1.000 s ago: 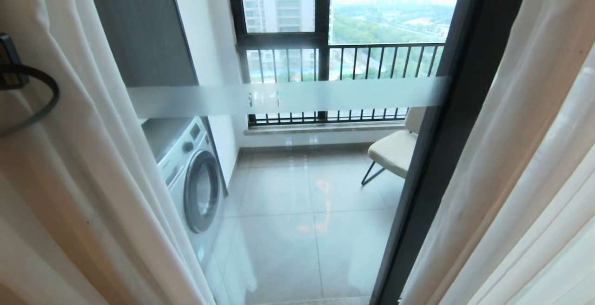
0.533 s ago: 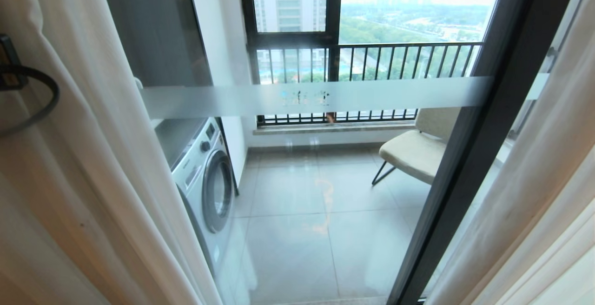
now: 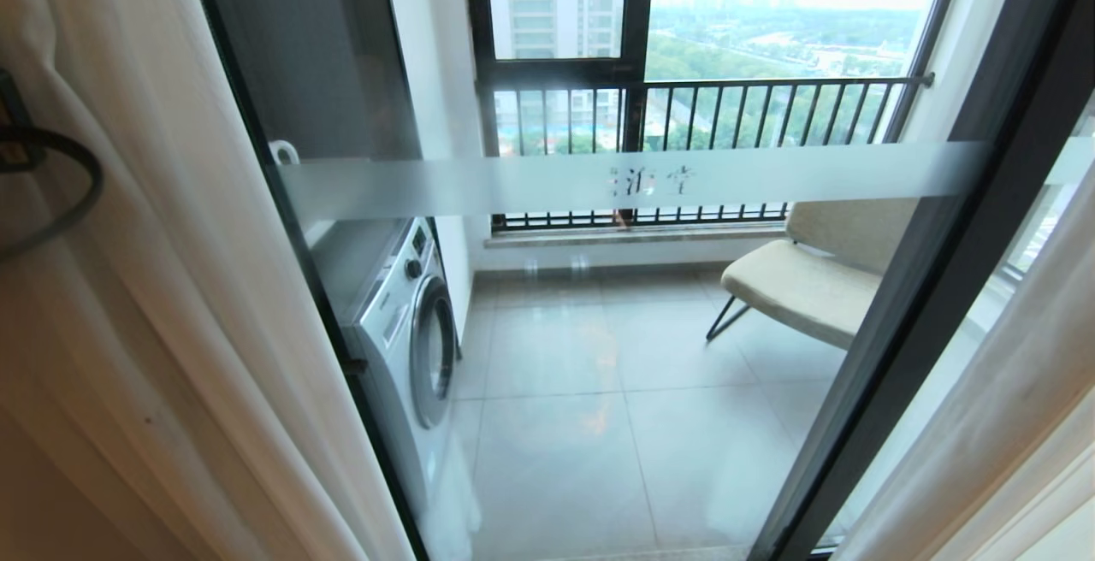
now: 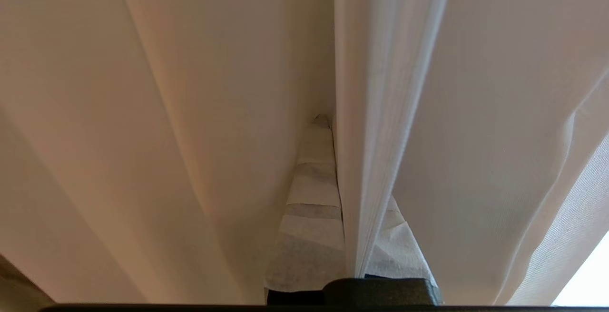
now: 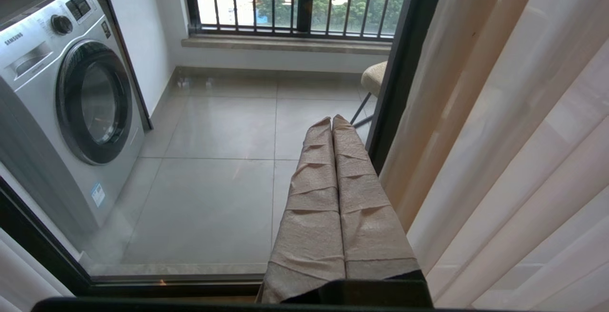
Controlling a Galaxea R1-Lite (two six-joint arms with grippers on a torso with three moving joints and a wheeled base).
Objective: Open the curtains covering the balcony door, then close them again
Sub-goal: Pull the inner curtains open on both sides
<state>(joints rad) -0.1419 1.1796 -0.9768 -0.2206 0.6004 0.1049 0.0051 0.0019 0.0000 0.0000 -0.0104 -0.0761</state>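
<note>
Wider gap; curtains hide left claw.

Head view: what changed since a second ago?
The camera moved left, so the balcony door slid right in view. The left curtain uncovered the door's left frame. Left gripper stays shut on the curtain; right gripper stays shut, empty.
</note>
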